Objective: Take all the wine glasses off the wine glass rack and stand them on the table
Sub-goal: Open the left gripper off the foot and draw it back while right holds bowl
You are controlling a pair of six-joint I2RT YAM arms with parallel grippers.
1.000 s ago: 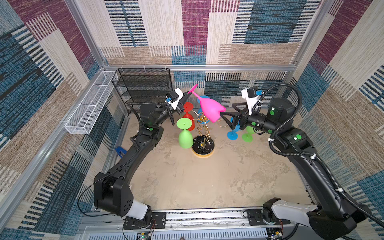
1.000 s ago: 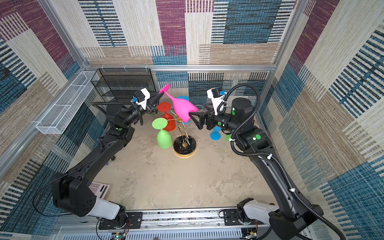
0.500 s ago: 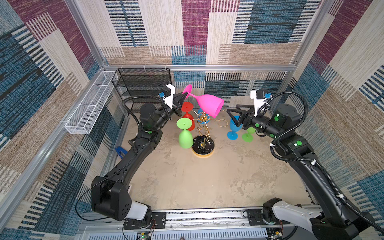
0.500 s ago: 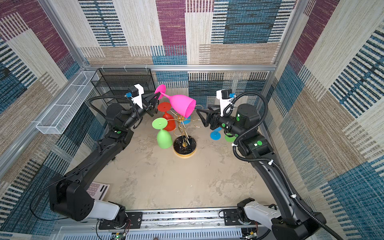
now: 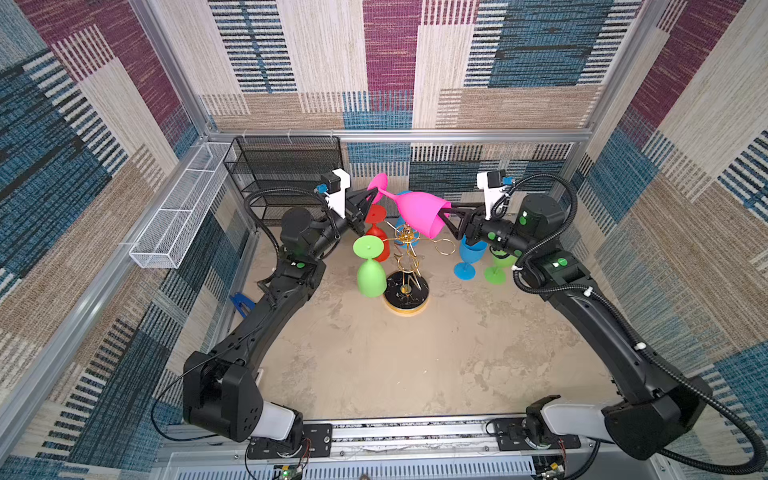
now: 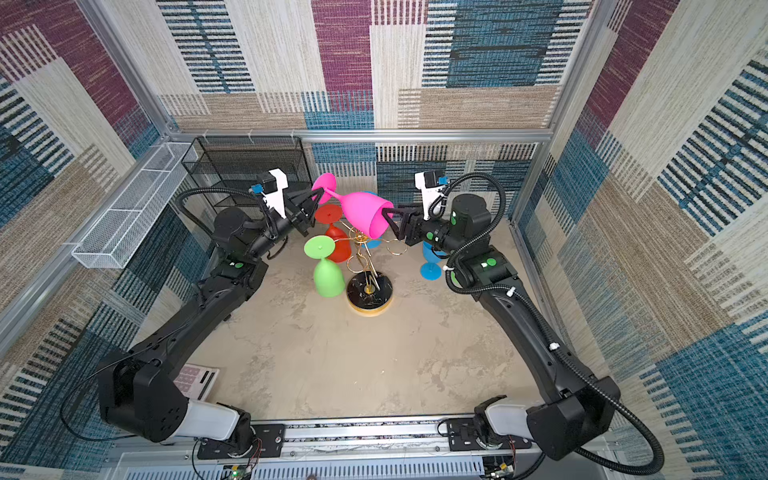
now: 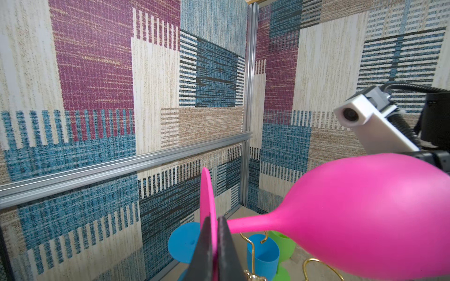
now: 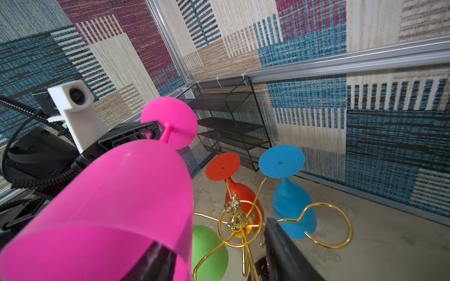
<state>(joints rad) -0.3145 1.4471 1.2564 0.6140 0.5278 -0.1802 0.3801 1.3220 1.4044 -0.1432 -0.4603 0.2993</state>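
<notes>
No text, brand or number is readable; the print on the pale sheet (image 6: 195, 380) is too small.

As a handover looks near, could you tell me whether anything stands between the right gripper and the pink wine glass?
Nothing visible does: the right gripper sits at the rim of the pink wine glass, above the wine glass rack; the left gripper holds its foot.

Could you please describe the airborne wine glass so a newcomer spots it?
Find the gold wine glass rack mid-table. Above it, a wine glass lies sideways, foot in the left gripper, rim at the right gripper. It alone is pink; its neighbours are red, green, blue.
</notes>
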